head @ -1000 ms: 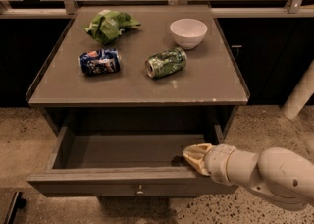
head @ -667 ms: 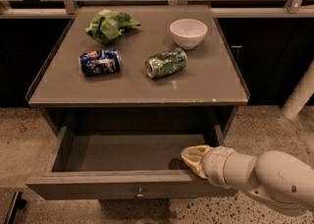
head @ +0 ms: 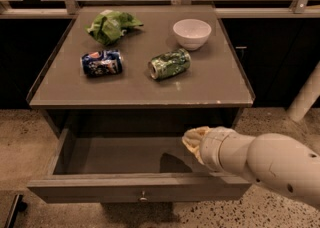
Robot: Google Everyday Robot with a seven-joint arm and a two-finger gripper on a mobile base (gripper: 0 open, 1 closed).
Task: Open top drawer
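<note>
The top drawer (head: 100, 188) of the grey-brown table stands pulled out toward me. Its small round metal knob (head: 143, 196) shows at the centre of the front panel, and the drawer's inside (head: 120, 154) looks empty. My gripper (head: 194, 139), tan at the tip of a white arm coming in from the right, hovers over the right part of the open drawer. It is just below the tabletop's front edge and apart from the drawer front. No other drawer fronts show.
On the tabletop (head: 210, 79) lie a green crumpled bag (head: 112, 26), a white bowl (head: 192, 33), a blue can (head: 102, 63) and a green can (head: 170, 64), both on their sides. A white post (head: 306, 97) stands at the right. Speckled floor surrounds the table.
My gripper has risen and drawn back a little from the drawer's front rim toward the tabletop edge. The drawer stays pulled out about as far as before.
</note>
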